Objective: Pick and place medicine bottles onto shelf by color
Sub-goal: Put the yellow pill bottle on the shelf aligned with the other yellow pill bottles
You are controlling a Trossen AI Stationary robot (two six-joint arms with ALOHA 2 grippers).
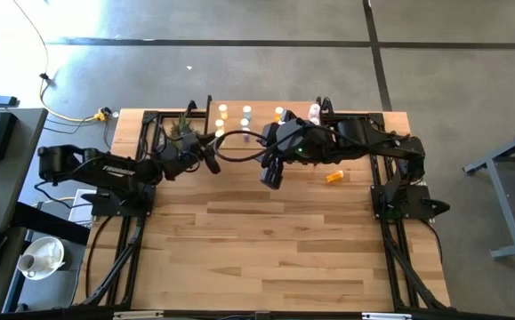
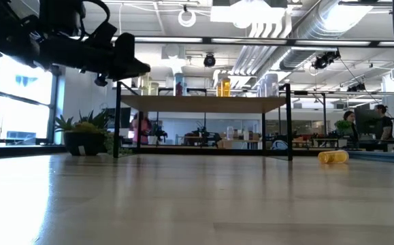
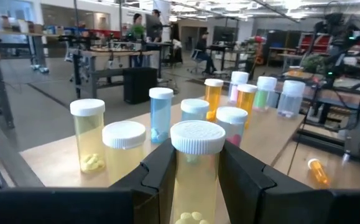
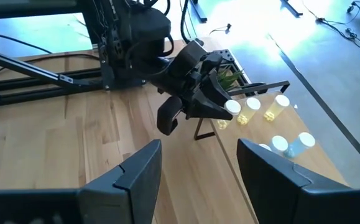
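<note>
My left gripper [image 3: 197, 171] is shut on a yellow medicine bottle [image 3: 196, 155] with a white cap, held near the shelf's [image 3: 46, 155] near left corner; the right wrist view shows it too [image 4: 232, 107]. Several capped bottles stand on the shelf: yellow [image 3: 88, 134], pale blue [image 3: 161, 113], orange [image 3: 212, 96] and pinkish-white [image 3: 232, 121]. One orange bottle [image 1: 334, 177] lies on its side on the table. My right gripper [image 4: 198, 165] hangs open above the table's middle [image 1: 270, 176], holding nothing. My left gripper pinches the yellow bottle's body [image 3: 195, 186] just below the white cap, one finger [image 3: 161, 171] on each side. The fingers come in level from the table's left and near side. The bottle stands upright in the hold, clear of the table.
A small green potted plant [image 2: 84, 136] stands by the shelf's left end. The shelf's black legs [image 2: 117, 119] rise from the far part of the table. My right arm [image 1: 346, 138] reaches over the shelf's right half. Bare wood lies toward the near edge [image 1: 266, 258].
</note>
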